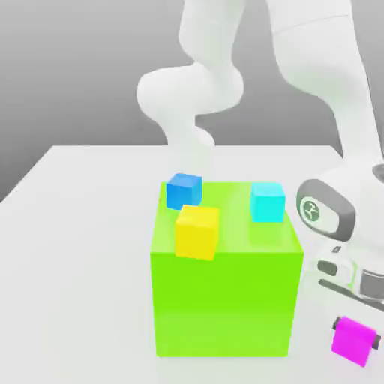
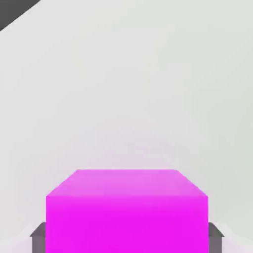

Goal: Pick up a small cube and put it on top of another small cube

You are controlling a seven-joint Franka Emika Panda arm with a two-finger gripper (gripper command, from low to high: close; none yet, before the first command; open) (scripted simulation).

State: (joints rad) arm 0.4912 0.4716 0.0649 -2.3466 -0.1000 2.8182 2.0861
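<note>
The magenta cube [image 1: 352, 340] was found between the two fingers [image 1: 336, 324] of the gripper [image 1: 354, 339], low beside the large lime-green block [image 1: 225, 300], toward the exterior view's right. In the hand view, the magenta cube [image 2: 127, 212] was flanked by a dark finger pad [image 2: 38, 238] on each side, both pads drawn in against or very nearly against its side faces, so the fingers were narrowed to about the cube's own width. Whether a firm hold had been made could not be told for certain, but the grasp was judged to be at or close to completion. The cube appeared to sit on or just above the white surface [image 1: 82, 247]; no clear lift was shown. The picking step was therefore judged as well under way, with the lift, the carry and the placing all left to do. Three other small cubes lay on top of the green block, well above and away from the fingers: a blue cube [image 1: 184, 190], a yellow cube [image 1: 197, 232] and a cyan cube [image 1: 268, 202], none of them stacked on another. The cyan one lay nearest to the fingers. Any of the three could serve as the base, and which was meant could not be told. The magenta cube would have to be raised past the block's top edge before being carried over.
</note>
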